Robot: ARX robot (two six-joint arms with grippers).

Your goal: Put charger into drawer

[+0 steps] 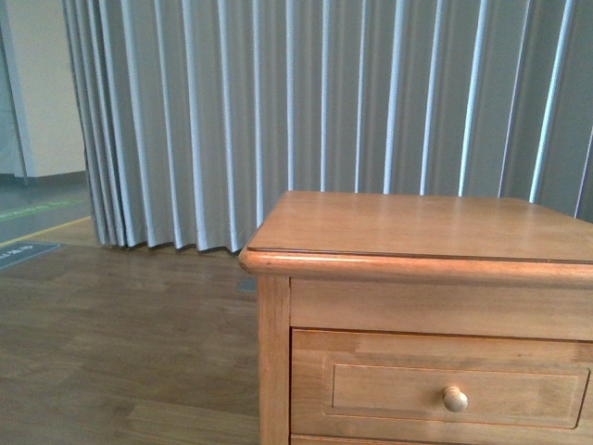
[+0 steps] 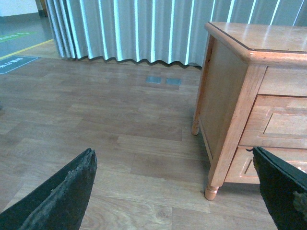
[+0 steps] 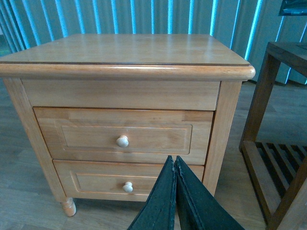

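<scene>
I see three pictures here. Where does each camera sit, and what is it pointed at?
Front view: on the robot's body, facing the nightstand, top drawer and curtain; no arms show.
Left wrist view: on the left arm, looking at the floor and the nightstand's side; the open left gripper shows.
Right wrist view: on the right arm, facing both closed drawers; the shut right gripper shows.
All share the nightstand.

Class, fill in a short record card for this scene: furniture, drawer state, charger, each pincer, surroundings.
Furniture: wooden nightstand with two drawers
Upper drawer: closed, pale round knob
Lower drawer: closed
Charger: not visible in any view
Left pincer: open, holding nothing, above wood floor
Right pincer: shut, empty, facing the drawers
Surroundings: grey curtain behind; dark slatted rack beside the nightstand
</scene>
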